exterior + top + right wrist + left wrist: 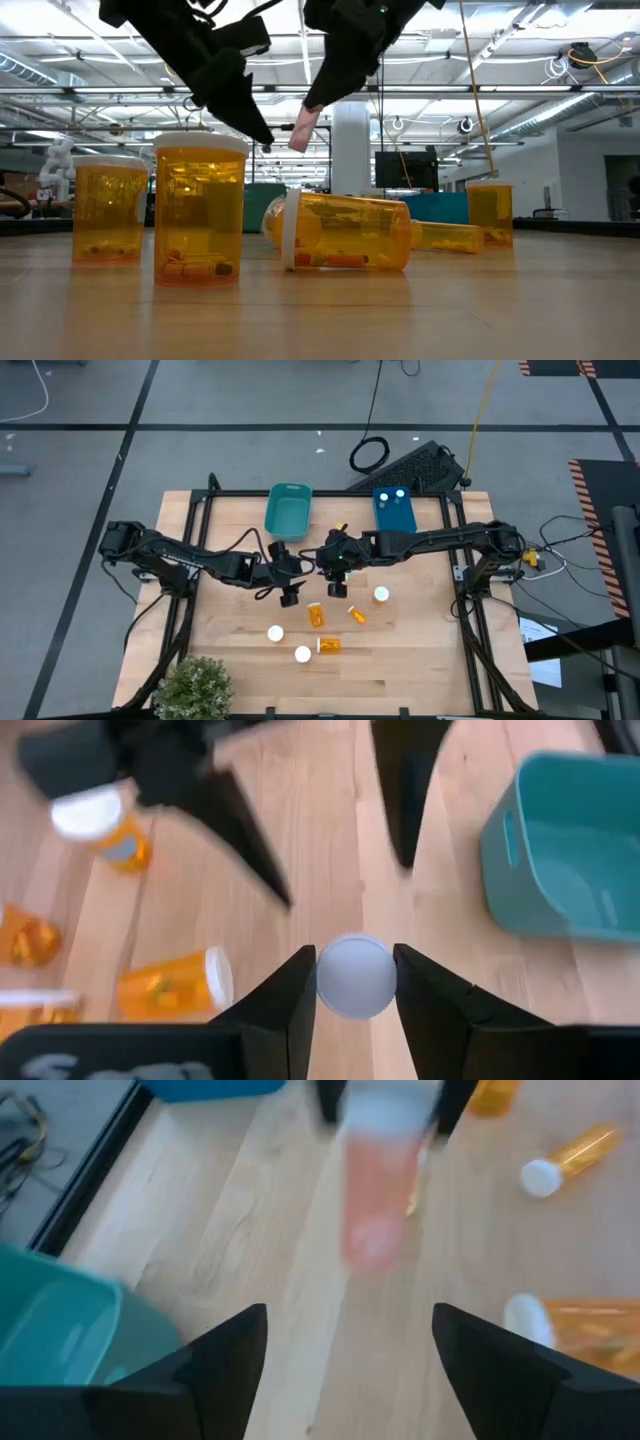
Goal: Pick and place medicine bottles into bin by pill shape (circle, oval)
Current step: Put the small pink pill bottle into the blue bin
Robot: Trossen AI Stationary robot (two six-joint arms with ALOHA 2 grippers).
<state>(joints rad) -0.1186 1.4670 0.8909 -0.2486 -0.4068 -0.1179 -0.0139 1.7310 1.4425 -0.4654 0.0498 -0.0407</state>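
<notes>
Now bottle (pixel 355 976) clamped between right fingers (pixel 290 995).

Light wooden table (pixel 400 670) on black metal frame (pixel 195 510). Grey floor (pixel 250 400) around it, crossed by dark tape lines; black cable coil (pixel 369 455) and yellow cable (pixel 484 405) on floor; black-and-orange hazard strip (pixel 585 485) at right edge. Small green plant (pixel 193 685) at table's near left corner. Low view: large hall, white ceiling trusses (pixel 500 92), white column (pixel 351 150), dark monitor (pixel 405 169), white figure (pixel 57 165) far left; bright, even overhead light.
</notes>
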